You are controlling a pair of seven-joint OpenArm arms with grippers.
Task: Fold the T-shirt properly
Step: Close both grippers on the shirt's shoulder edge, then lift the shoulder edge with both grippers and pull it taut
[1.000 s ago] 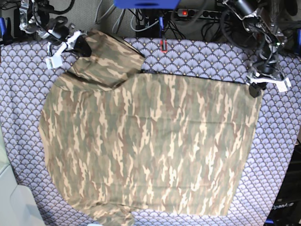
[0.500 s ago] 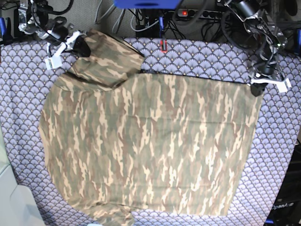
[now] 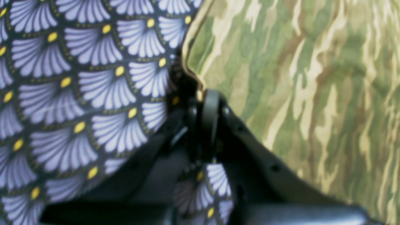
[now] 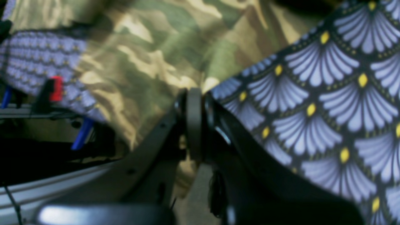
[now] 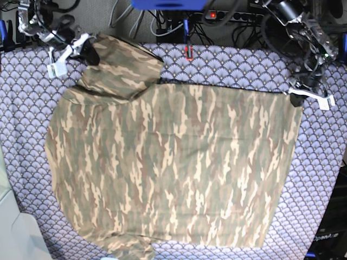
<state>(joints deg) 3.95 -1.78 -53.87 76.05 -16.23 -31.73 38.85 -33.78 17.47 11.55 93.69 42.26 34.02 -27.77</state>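
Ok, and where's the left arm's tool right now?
In the base view, the left tool is at the upper right, at the top right corner of the camouflage T-shirt, over the scalloped tablecloth.

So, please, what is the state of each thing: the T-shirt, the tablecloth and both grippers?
Camouflage T-shirt: spread out, upper-left part bunched
Scallop-patterned tablecloth: laid under the shirt
Left gripper: closed on shirt edge
Right gripper: closed on shirt cloth
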